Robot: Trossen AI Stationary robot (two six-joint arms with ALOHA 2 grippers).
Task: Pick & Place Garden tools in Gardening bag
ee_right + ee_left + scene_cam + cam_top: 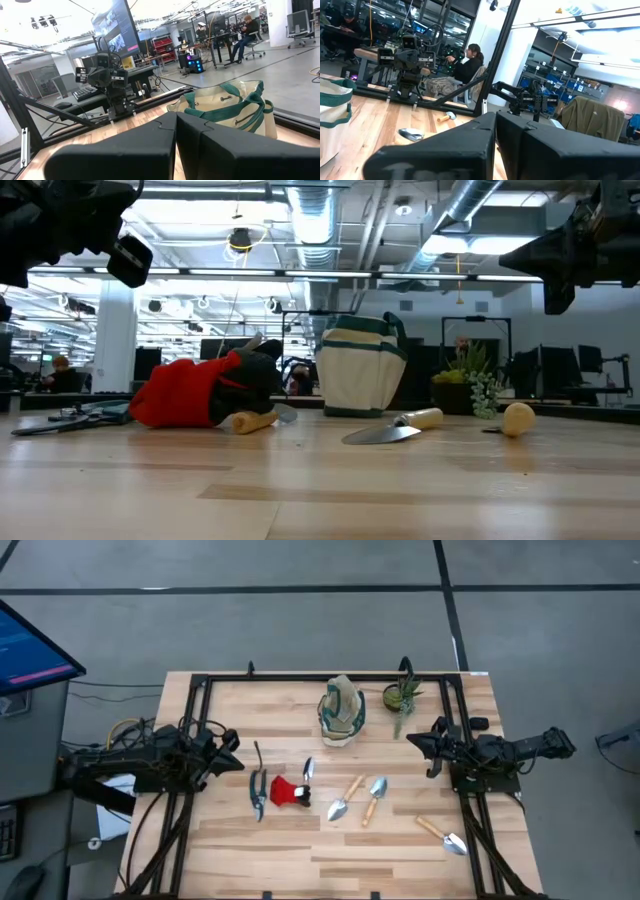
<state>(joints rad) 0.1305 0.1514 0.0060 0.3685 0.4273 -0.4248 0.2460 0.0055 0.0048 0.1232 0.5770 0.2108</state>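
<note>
The gardening bag [342, 710], teal and cream, stands upright on its base at the table's far middle; it also shows in the low view [362, 370] and the right wrist view [230, 107]. The tools lie flat on the table. Dark-handled pruning shears [258, 785] lie beside a red piece [290, 792]. A small trowel [308, 770], two wooden-handled trowels [345, 798] [373, 798] and another trowel [442, 833] lie further right. My left gripper [235, 750] is shut and empty, above the table's left side. My right gripper [415, 740] is shut and empty, above the right side.
A small potted green plant [402, 697] stands right of the bag at the far edge. A black frame [300, 678] runs around the table. A monitor [30, 650] stands off the table's left. A person [467, 65] sits in the room beyond the table.
</note>
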